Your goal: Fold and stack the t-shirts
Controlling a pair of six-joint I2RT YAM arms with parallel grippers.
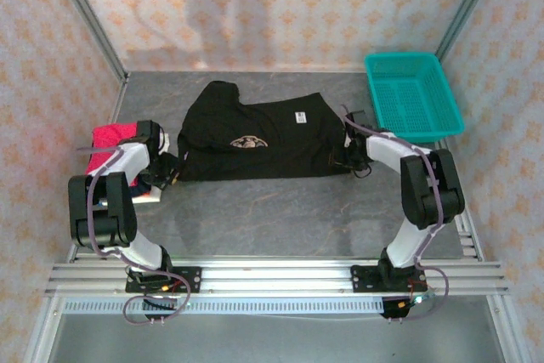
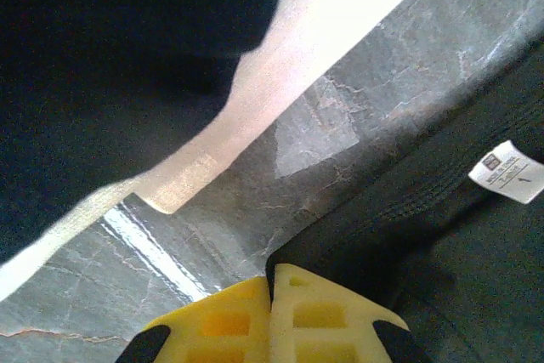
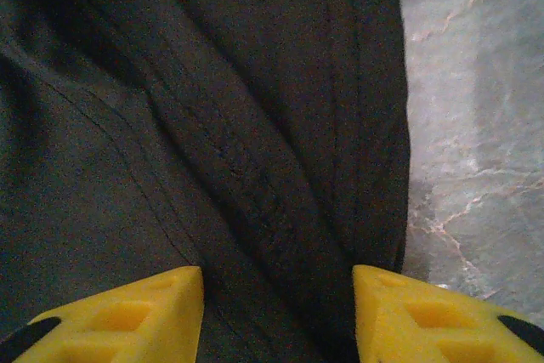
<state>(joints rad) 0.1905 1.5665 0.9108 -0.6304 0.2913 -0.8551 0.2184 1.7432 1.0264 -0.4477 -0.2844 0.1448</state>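
The black t-shirt (image 1: pixel 280 149) lies spread across the middle of the table, its beige round emblem (image 1: pixel 248 141) and white label (image 1: pixel 301 116) facing up. My left gripper (image 1: pixel 172 169) is at the shirt's near left corner. In the left wrist view the yellow fingers (image 2: pixel 323 316) are pressed together, with the black hem (image 2: pixel 408 227) pinched at their tips (image 2: pixel 272 282) and the label (image 2: pixel 507 172) to the right. My right gripper (image 1: pixel 350 157) sits on the shirt's right edge. Its jaws (image 3: pixel 278 274) stand apart over a ridge of black cloth (image 3: pixel 255 167). The crimson-pink t-shirt (image 1: pixel 110 136) is bunched at the far left.
A teal mesh basket (image 1: pixel 399 58) stands at the back right. Grey marbled tabletop (image 1: pixel 272 210) lies bare between the shirt and the arms' rail. Patterned walls close in the back and both sides.
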